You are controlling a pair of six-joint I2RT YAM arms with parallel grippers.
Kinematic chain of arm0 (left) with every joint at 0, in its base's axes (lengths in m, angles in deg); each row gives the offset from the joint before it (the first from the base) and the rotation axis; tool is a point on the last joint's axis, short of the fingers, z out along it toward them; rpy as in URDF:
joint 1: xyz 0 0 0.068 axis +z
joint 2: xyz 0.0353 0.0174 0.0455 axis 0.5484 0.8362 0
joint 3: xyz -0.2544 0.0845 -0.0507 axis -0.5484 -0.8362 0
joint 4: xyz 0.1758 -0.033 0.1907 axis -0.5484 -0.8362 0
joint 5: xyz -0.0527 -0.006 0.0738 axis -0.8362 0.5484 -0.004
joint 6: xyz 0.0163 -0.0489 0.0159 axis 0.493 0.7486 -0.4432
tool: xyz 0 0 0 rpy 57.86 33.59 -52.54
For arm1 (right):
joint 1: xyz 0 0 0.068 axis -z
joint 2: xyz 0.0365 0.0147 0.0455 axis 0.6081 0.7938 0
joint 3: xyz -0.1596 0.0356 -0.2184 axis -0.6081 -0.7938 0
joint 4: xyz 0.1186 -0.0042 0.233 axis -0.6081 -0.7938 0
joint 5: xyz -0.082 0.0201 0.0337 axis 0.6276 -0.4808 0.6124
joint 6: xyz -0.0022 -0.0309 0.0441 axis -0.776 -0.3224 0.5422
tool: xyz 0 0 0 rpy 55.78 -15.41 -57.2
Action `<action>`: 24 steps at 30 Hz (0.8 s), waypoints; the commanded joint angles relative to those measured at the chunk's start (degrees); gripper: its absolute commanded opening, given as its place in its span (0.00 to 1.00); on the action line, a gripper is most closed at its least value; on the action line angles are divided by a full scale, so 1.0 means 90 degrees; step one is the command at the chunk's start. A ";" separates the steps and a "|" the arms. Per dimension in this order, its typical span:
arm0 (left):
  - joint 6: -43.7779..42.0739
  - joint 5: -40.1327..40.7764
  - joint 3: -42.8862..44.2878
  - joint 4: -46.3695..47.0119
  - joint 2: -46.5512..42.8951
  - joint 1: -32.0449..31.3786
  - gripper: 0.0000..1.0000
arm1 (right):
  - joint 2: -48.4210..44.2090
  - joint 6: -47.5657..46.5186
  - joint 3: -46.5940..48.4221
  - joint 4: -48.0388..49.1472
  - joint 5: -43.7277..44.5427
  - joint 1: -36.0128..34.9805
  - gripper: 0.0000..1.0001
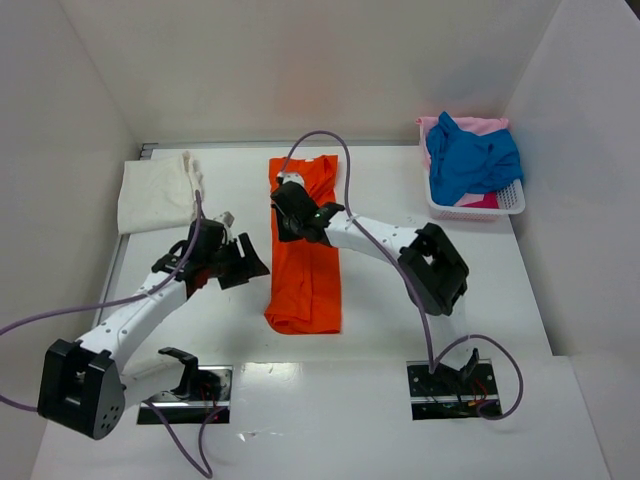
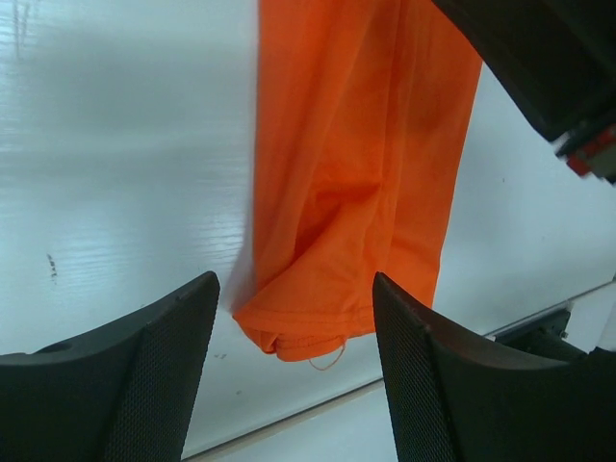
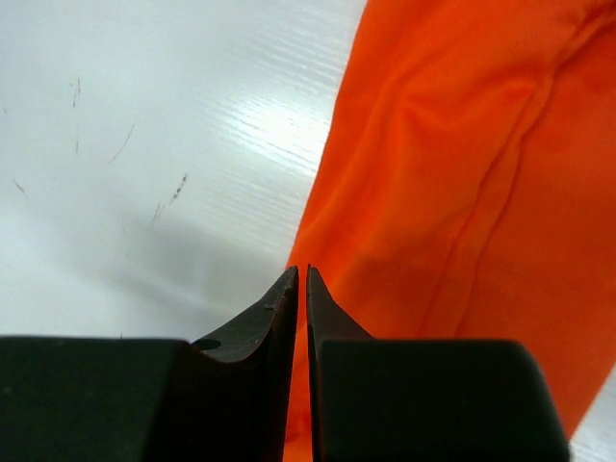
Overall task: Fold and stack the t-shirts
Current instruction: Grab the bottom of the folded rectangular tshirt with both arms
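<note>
The orange t-shirt (image 1: 308, 270) lies folded into a long strip in the middle of the table; it also shows in the left wrist view (image 2: 356, 183) and the right wrist view (image 3: 481, 173). My right gripper (image 1: 288, 222) (image 3: 299, 271) is shut above the strip's left edge near its middle, holding nothing. My left gripper (image 1: 240, 262) (image 2: 294, 284) is open and empty, just left of the strip. The cream-white t-shirt (image 1: 155, 195) lies folded at the back left. The blue t-shirt (image 1: 470, 160) and the pink t-shirt (image 1: 480, 126) are crumpled in the basket.
The white plastic basket (image 1: 480, 212) stands at the back right against the wall. White walls close in the table on the left, back and right. The two arm bases sit at the near edge.
</note>
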 commanded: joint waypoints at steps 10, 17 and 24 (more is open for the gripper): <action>-0.0230 -0.1022 -0.0440 0.0604 0.0869 -0.0451 0.75 | 0.1219 -0.0365 0.1159 -0.0163 0.0159 0.0058 0.12; -0.0230 -0.1370 -0.0883 0.0907 0.0974 -0.0504 0.75 | 0.1750 -0.0365 0.1531 -0.0370 0.0159 0.0116 0.08; -0.0367 -0.1673 -0.0890 0.1132 0.1691 -0.0510 0.74 | 0.2194 -0.0404 0.1918 -0.0671 0.0150 0.0116 0.07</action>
